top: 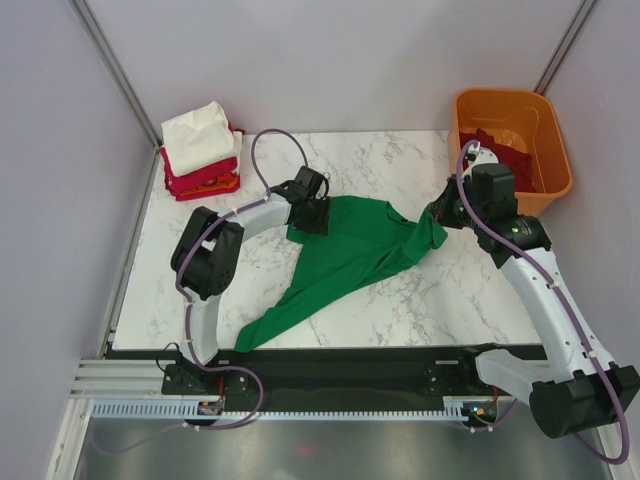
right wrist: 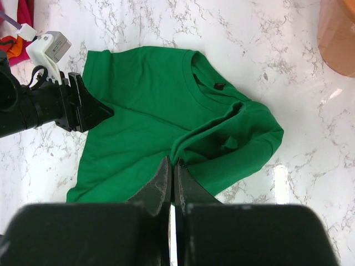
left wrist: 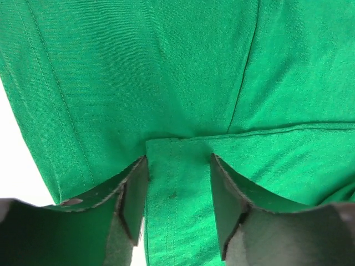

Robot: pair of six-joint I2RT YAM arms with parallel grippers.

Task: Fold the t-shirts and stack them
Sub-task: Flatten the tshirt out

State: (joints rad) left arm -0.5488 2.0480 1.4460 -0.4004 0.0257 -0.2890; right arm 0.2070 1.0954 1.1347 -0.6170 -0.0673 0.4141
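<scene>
A bright green t-shirt [top: 340, 260] lies crumpled across the middle of the marble table. My left gripper [top: 312, 215] is at its back left corner. In the left wrist view it [left wrist: 178, 160] is open, with a hemmed strip of the green cloth [left wrist: 166, 66] lying between the fingers. My right gripper [top: 437, 215] is at the shirt's right end. In the right wrist view it [right wrist: 173, 163] is shut on a raised fold of the green shirt [right wrist: 144, 111]. Folded shirts are stacked at the back left: cream-white [top: 200, 135] on top, red [top: 195, 178] and orange [top: 222, 183] below.
The orange plastic tub [top: 545, 130] stands at the back right, just behind my right arm, with dark maroon cloth [top: 505, 150] in it. Its edge shows in the right wrist view [right wrist: 338, 39]. Grey walls close in the table on the left, back and right.
</scene>
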